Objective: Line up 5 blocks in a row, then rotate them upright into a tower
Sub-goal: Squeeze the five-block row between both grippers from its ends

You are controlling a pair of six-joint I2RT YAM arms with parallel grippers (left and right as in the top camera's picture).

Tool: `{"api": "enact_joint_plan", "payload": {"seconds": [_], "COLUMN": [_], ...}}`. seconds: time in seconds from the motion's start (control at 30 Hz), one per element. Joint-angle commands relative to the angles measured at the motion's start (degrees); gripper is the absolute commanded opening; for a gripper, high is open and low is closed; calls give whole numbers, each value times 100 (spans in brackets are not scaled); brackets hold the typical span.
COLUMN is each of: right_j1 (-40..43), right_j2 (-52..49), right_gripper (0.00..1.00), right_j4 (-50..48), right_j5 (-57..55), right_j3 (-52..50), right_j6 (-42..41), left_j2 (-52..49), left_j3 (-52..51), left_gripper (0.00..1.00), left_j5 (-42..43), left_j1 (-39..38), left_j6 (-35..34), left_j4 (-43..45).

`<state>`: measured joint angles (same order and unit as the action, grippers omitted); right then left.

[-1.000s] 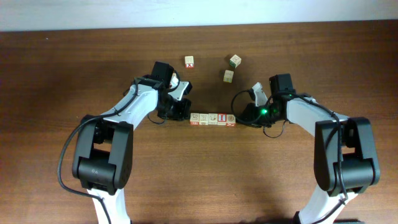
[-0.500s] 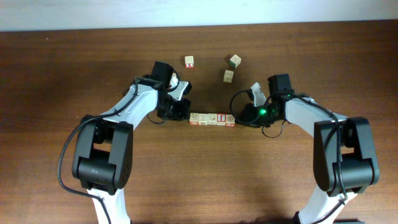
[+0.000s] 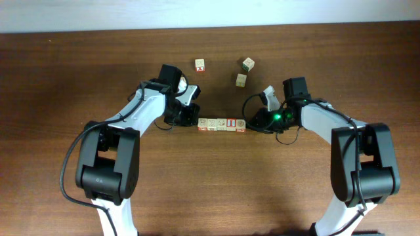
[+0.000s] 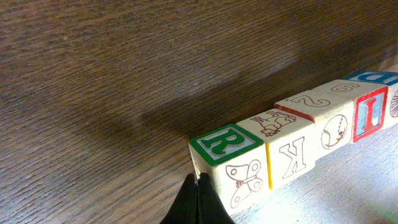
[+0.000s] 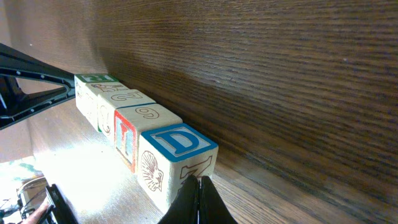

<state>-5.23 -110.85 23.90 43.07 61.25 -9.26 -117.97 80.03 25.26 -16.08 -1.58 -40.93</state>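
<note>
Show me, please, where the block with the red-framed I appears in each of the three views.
Overhead: the I block is fourth from the left in the row of five, near the picture's middle.
Left wrist: the I block is at the right edge, its red I facing the camera.
Right wrist: the I block is left of centre, second nearest in the row.
Shared landmark: the blue D block touches it, at the row's end.

The place presents as a robotics laboratory bench. A dark wood-grain table (image 3: 59, 72) carries two black-and-white robot arms, the left arm (image 3: 141, 111) and the right arm (image 3: 321, 118), with an exposed cable (image 3: 65, 174) and a lit green indicator (image 3: 278, 118). Small alphabet blocks (image 3: 223, 124) lie between them. A pale strip (image 3: 210, 13) borders the far edge.
</note>
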Motion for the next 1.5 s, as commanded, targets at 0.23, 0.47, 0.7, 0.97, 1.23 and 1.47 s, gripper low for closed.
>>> {"api": "enact_joint_plan", "payload": {"seconds": [0.23,0.47,0.7,0.97,1.23,1.47], "right_j1": [-81,-151,-470,-564,-564,-564], "right_j2": [83,90,90,133,286,402], "right_gripper": [4,4,4,4,4,4], "right_j4": [0,-39,-72,105,136,181], "right_j5": [435,437,433,435,435,433], "right_j3": [-17,-17,160,358,361,361], "right_j6": [-22,-17,-20,-20,-24,-26], "left_j2": [-37,-37,-37,-37,-37,-37], "left_j3": [-17,-17,-17,-17,-17,-17], "left_gripper": [0,0,0,0,0,0], "left_j5": [284,286,286,286,286,284], "left_j1": [-70,-70,-70,-66,-66,-66], "left_j6": [-59,-59,-59,-57,-57,-57], "left_j4": [17,15,15,13,13,15]}}
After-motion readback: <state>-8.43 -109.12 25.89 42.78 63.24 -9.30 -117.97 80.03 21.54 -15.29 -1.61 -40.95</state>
